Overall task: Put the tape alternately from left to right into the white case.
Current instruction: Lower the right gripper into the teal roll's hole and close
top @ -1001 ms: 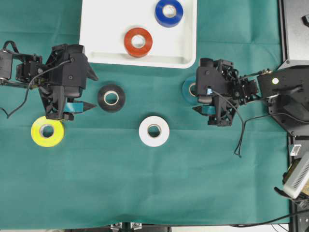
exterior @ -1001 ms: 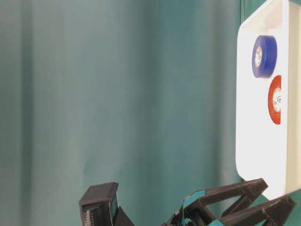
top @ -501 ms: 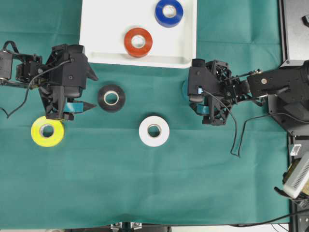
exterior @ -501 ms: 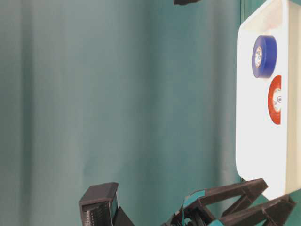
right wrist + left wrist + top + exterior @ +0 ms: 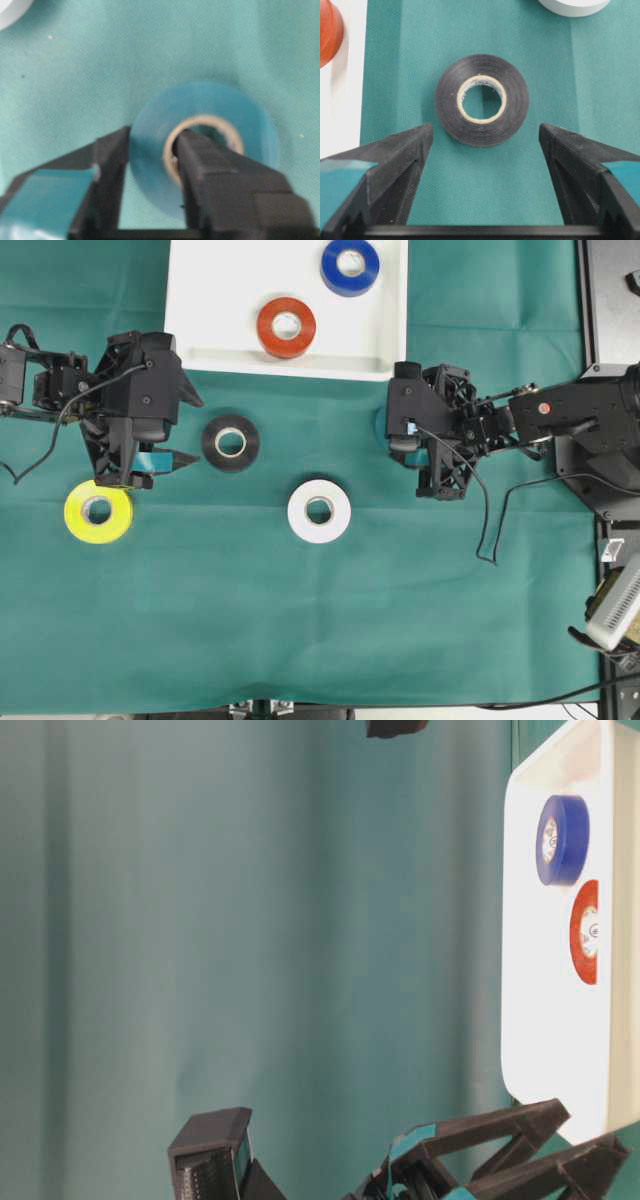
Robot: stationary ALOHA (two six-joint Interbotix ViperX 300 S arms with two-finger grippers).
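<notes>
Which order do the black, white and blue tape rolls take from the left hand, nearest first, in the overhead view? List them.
From the left hand:
1. Black roll, just beside the fingertips, on the cloth.
2. White roll, farther along the cloth toward the middle.
3. Blue roll, farthest, in the white case at its far corner.

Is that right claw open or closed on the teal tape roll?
Closed. The right gripper pinches the teal roll's wall, one finger inside its hole, the other outside.
</notes>
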